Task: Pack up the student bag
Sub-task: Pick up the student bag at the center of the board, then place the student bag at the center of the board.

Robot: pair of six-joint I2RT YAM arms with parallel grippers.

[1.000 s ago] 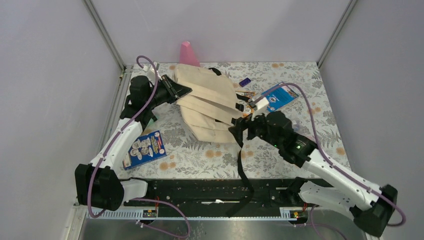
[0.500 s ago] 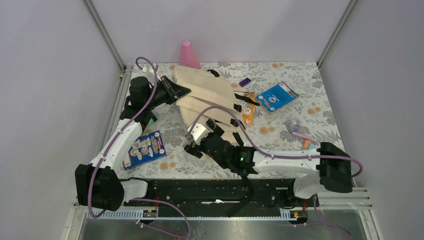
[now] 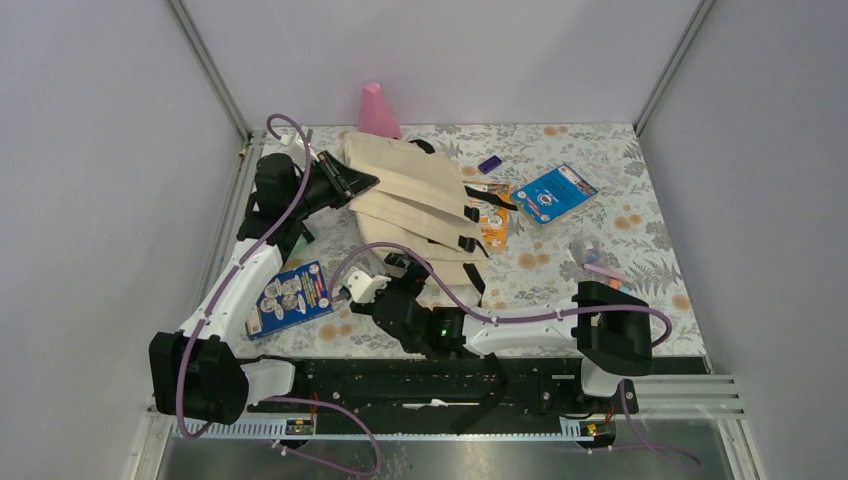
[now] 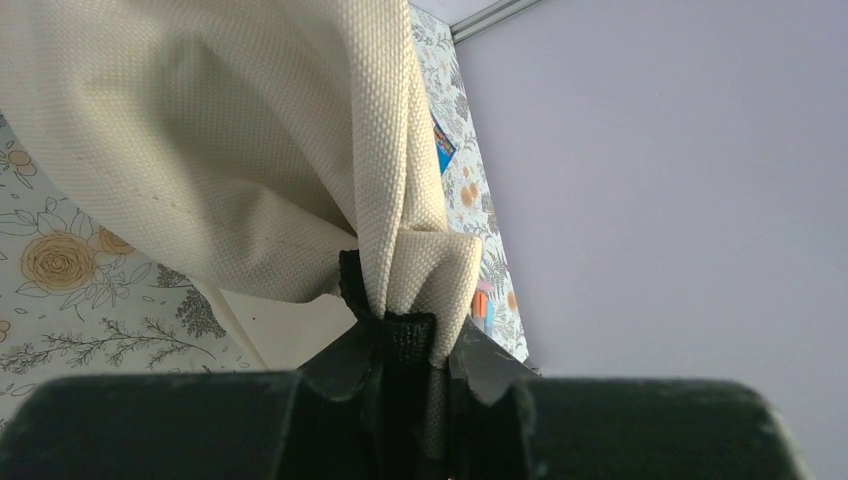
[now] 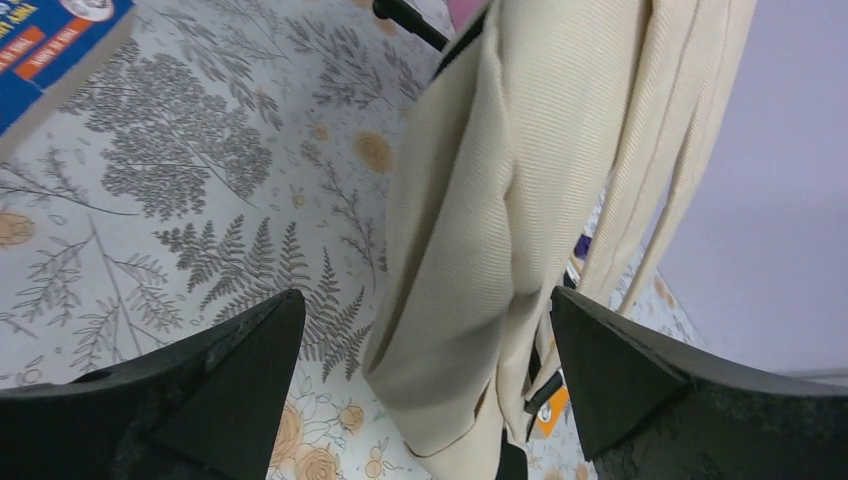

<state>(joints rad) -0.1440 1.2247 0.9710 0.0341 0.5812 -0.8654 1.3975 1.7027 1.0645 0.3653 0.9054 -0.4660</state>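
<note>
The left pincer (image 4: 400, 335) is clamped on a fold of the student bag (image 3: 415, 195), which lies at upper centre of the table (image 3: 650, 230). The right pincer (image 5: 428, 300) stands wide apart and empty at the bag's near edge, and closing there on loose cloth or a strap could drag the bag sideways or tug it from the left grip. Counted: one bag, a blue booklet (image 3: 290, 295) at lower left and a second booklet (image 3: 555, 192) at upper right, one orange carton (image 3: 493, 225), one pink cone (image 3: 377, 108), one small purple thing (image 3: 490, 163).
</note>
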